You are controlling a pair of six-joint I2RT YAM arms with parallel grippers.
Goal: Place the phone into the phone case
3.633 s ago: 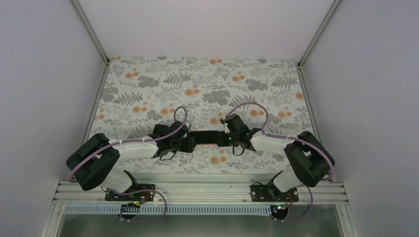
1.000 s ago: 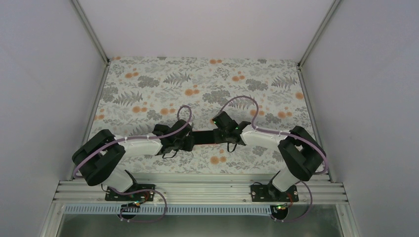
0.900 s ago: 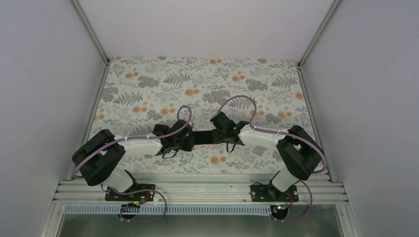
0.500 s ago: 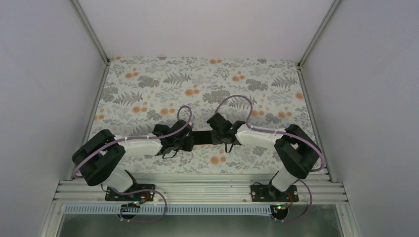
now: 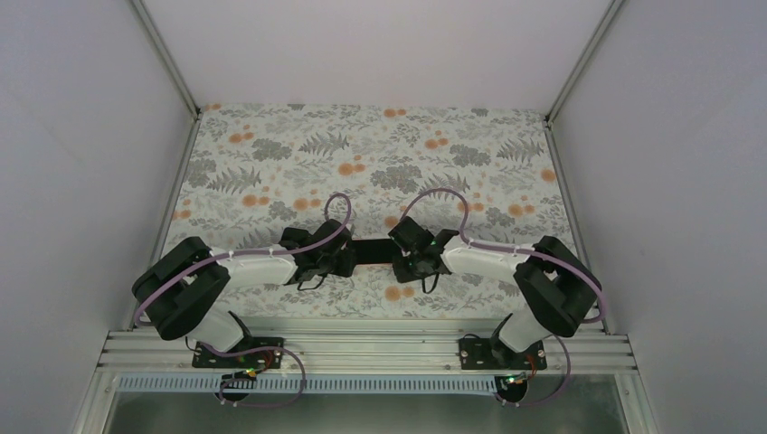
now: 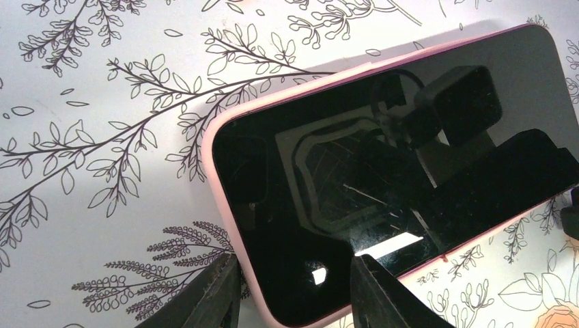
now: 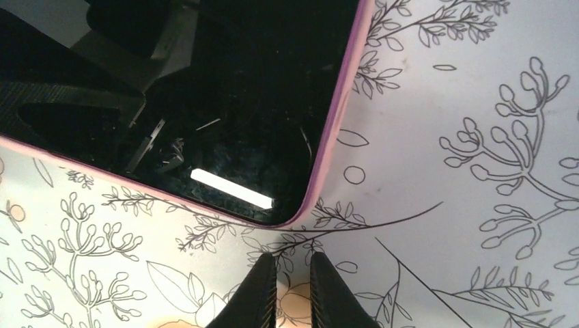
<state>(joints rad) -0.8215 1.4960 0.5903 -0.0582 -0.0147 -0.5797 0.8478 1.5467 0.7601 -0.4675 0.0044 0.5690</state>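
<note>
The black phone lies screen up inside the pink phone case on the floral cloth, between my two grippers. In the left wrist view the phone fills the middle; my left gripper is part shut, its fingers either side of the phone's near corner. In the right wrist view the phone and the case rim sit at the upper left. My right gripper is nearly shut and empty, just off the phone's corner, over bare cloth. From above, the left gripper and right gripper flank the phone.
The floral cloth covers the table floor. Grey walls with metal frame posts close in the left, right and back sides. The arm bases stand on a rail at the near edge.
My right gripper reached left over the phone's right end, then drew back right and nearer, off its corner. The left arm and the phone have stayed put over the last second.
</note>
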